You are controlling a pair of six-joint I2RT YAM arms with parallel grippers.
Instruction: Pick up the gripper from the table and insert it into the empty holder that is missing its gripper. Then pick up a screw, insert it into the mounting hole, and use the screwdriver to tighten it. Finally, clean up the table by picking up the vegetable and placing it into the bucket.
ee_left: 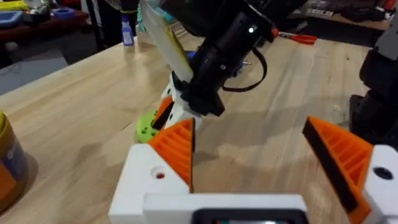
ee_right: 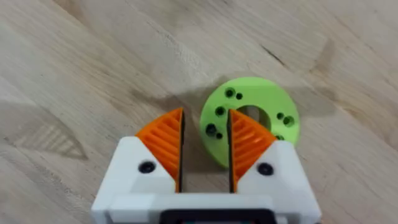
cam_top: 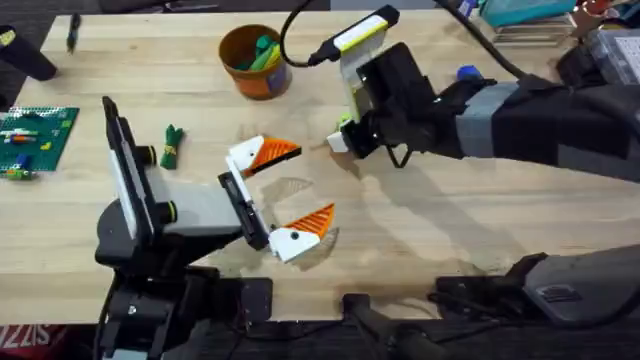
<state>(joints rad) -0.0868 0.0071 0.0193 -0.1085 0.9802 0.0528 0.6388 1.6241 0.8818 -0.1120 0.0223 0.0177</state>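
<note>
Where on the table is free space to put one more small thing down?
Bare wood lies right of the left tool, below the right arm. Also left of the bucket, above the vegetable. Crowded: between both tools, near the green disc.

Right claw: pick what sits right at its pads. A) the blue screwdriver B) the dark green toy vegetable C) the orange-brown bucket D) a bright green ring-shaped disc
D: in the right wrist view the right claw has its orange pads down at the edge of the green ring-shaped disc on the table.
</note>
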